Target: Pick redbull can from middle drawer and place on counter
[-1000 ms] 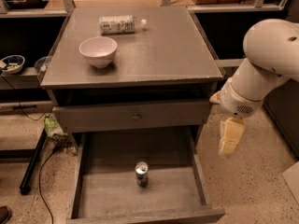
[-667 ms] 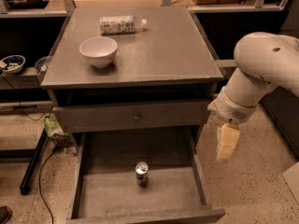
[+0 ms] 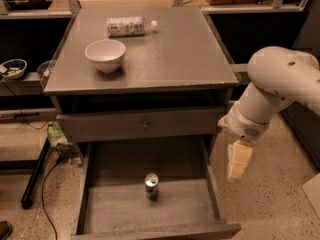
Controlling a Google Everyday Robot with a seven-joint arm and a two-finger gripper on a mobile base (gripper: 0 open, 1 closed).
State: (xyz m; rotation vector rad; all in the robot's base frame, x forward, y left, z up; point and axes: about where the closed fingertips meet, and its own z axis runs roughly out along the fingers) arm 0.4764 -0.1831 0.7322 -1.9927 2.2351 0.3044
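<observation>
The redbull can [image 3: 151, 186] stands upright on the plank floor of the pulled-out middle drawer [image 3: 105, 209], near its centre. My gripper [image 3: 237, 161] hangs on the white arm just outside the drawer's right wall, to the right of the can and a little higher, with nothing in it. The grey counter [image 3: 175, 54] is the cabinet's top, above and behind the drawer.
A white bowl [image 3: 105, 55] sits at the counter's left. A clear plastic bottle [image 3: 130, 26] lies on its side at the back. A shut drawer front with a round knob [image 3: 145, 125] is above the open drawer. Cables and a black stand leg [image 3: 35, 176] lie on the floor at the left.
The arm has swung left and lower, bringing my gripper closer to the drawer's right wall. The can has not moved.
</observation>
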